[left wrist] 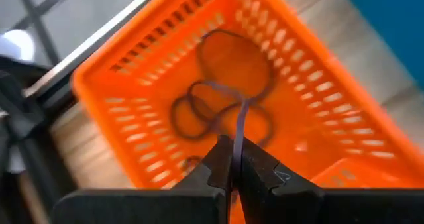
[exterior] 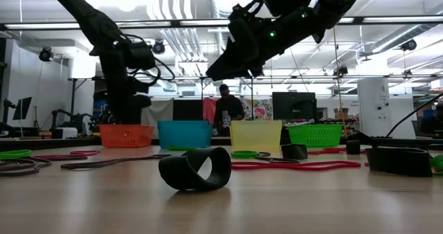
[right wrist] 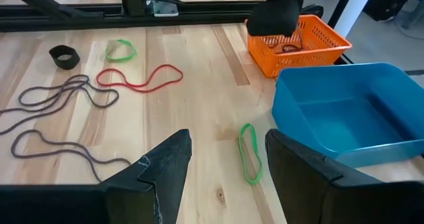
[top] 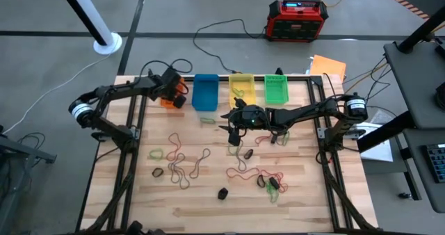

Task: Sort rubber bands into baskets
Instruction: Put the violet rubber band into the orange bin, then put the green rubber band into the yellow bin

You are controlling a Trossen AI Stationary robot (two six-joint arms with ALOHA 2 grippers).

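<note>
We count 4 baskets in a row along the far edge of the wooden table (top: pixel 208 207): an orange basket (top: pixel 170 99), a blue basket (top: pixel 205 92), a yellow basket (top: pixel 241 88) and a green basket (top: pixel 276 89). We see 2 arms. The left gripper (left wrist: pixel 233 159) hangs over the orange basket, its fingers pressed together on a thin dark rubber band (left wrist: pixel 240 121) that trails down into that basket, where about 3 more brown loops (left wrist: pixel 218 78) lie. The right gripper (right wrist: pixel 228 159) hovers over the table just in front of the blue basket, its fingers partly open and holding nothing; 1 green band (right wrist: pixel 248 153) lies on the wood just beneath it.

Loose on the table we make out at least 2 red bands (top: pixel 252 172), several long dark loops (top: pixel 184 167), a few green ones (top: pixel 156 153) and about 5 small black rolled bands (top: pixel 222 192). The yellow basket holds some pale loops whose count we cannot tell.

The table is light wood planks in a black frame. Beyond it we see a grey floor, a red-and-black box (top: pixel 296 18), and, in the low view, a workshop with monitors and 1 person (exterior: pixel 227 108) standing.
</note>
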